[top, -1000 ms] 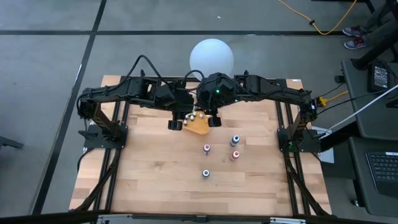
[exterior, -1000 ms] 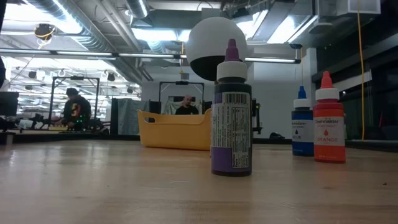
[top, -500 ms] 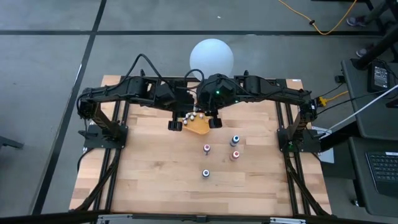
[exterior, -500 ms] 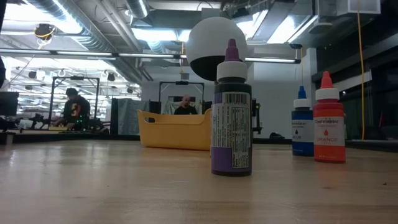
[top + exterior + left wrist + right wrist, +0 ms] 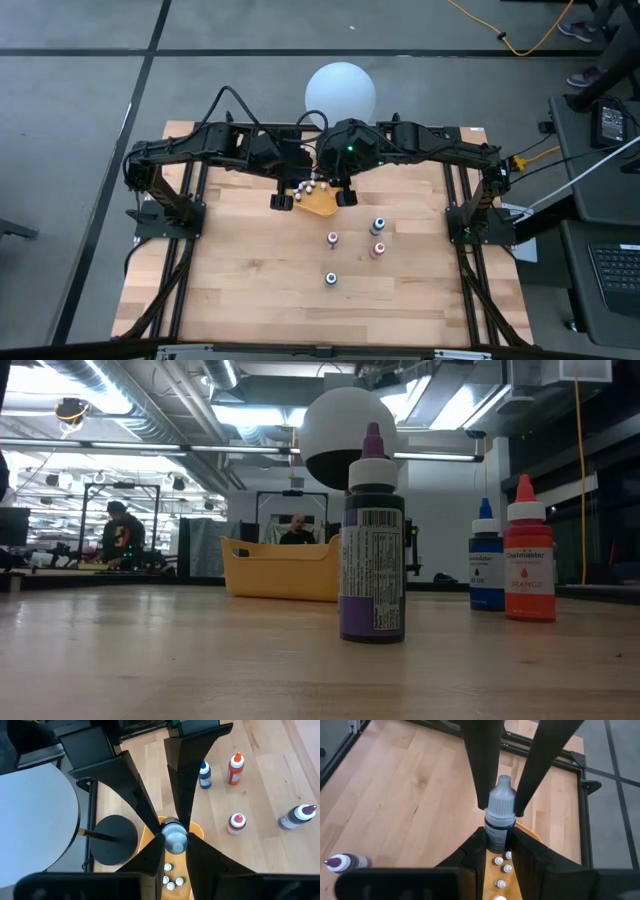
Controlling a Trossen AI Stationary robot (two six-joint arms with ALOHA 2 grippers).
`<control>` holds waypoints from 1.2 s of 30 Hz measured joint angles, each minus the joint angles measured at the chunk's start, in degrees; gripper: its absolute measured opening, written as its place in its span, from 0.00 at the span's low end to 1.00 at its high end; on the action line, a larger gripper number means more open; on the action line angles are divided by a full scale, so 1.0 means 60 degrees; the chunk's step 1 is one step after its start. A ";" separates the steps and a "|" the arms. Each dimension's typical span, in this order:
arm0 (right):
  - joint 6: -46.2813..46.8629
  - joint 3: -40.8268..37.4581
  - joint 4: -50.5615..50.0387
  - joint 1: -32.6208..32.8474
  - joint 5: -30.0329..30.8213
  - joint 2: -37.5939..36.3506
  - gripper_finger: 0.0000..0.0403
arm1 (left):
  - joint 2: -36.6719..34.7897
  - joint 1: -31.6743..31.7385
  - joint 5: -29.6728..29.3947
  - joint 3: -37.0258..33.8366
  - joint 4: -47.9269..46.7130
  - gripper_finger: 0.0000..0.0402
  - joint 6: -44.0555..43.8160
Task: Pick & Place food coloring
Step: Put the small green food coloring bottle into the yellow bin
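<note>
A small food coloring bottle [image 5: 499, 815] with a whitish-grey cap and a dark body is held above the yellow tray [image 5: 320, 205], at the table's far middle. My left gripper [image 5: 175, 845] and my right gripper [image 5: 496, 842] meet there, both shut on this bottle. Several small white-capped bottles [image 5: 502, 868] stand in the tray; they also show in the left wrist view [image 5: 171, 881]. More bottles stand upright on the table: a pink-topped one [image 5: 333, 239], a blue one [image 5: 378, 226], an orange one [image 5: 378, 250] and a purple one [image 5: 331, 280]. My left gripper pinches the bottle's cap end [image 5: 501, 795] between its two fingers [image 5: 482, 780], which come slanting down from the table's left. The bottle is clear of the tray, cap up and tilted. My right gripper pinches the bottle's dark body [image 5: 495, 831] below the cap between its two fingers [image 5: 476, 847], which come slanting down from the table's right. The bottle stands clear above the tray.
A big white globe [image 5: 340, 90] on a black base [image 5: 115, 837] stands just beyond the tray at the far edge. In the low view the purple bottle [image 5: 373, 540] is nearest, with the blue [image 5: 486, 560] and orange [image 5: 528, 555] ones to its right. People show in the room behind.
</note>
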 joint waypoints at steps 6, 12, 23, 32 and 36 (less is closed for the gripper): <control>0.0015 0.0015 0.0159 -0.0001 -0.0067 0.0028 0.33 | 0.0000 -0.0004 0.0048 0.0015 0.0190 0.15 -0.0066; 0.0026 0.0025 0.0240 -0.0005 -0.0045 0.0026 0.49 | 0.0000 -0.0011 0.0071 0.0018 0.0122 0.15 -0.0069; 0.0181 0.0334 -0.1321 0.0347 0.0841 -0.0641 0.58 | -0.0410 0.0491 -0.0896 0.0018 -0.1100 0.15 -0.0009; 0.3055 -0.0263 -0.4037 0.1196 0.3380 -0.3324 0.49 | -0.1825 0.0396 -0.1201 -0.0133 -0.2694 0.15 -0.1679; 0.4849 -0.2140 -0.3808 0.2025 0.4665 -0.5251 0.47 | -0.2426 -0.0098 -0.1150 -0.1560 -0.2441 0.15 -0.2245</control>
